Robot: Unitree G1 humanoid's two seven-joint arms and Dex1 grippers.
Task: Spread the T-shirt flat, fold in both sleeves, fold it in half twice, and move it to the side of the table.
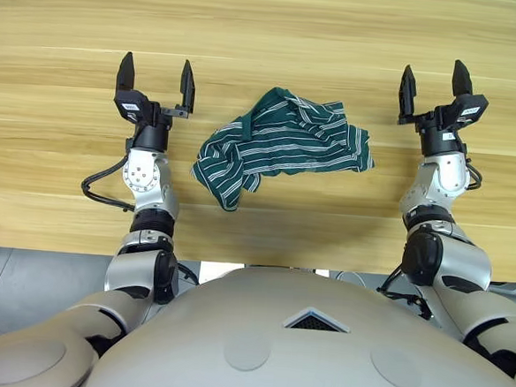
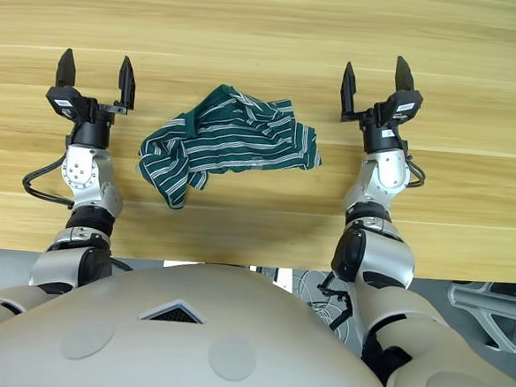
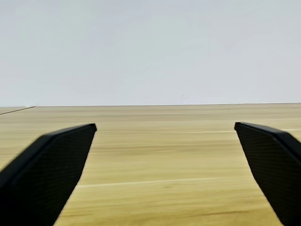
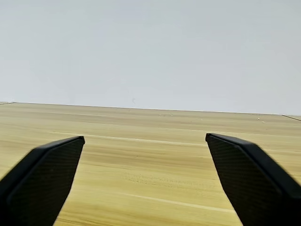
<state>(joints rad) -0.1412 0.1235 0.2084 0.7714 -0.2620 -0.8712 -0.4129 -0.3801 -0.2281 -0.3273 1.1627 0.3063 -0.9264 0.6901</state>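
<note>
A dark green T-shirt with white stripes (image 1: 279,146) lies crumpled in a heap on the wooden table (image 1: 270,26), between my two arms. My left gripper (image 1: 157,73) is open over the bare wood just left of the heap, nothing between its fingers (image 3: 51,165). To the right of the shirt my right gripper (image 1: 436,82) is also open and holds nothing, its fingers (image 4: 249,169) pointing toward the far side of the table. Neither gripper touches the cloth.
The table's near edge (image 1: 59,249) runs just below my arms, with grey floor beyond it. Bare wood stretches far ahead of the shirt and to both sides. A plain pale wall (image 3: 150,47) stands behind the table's far edge.
</note>
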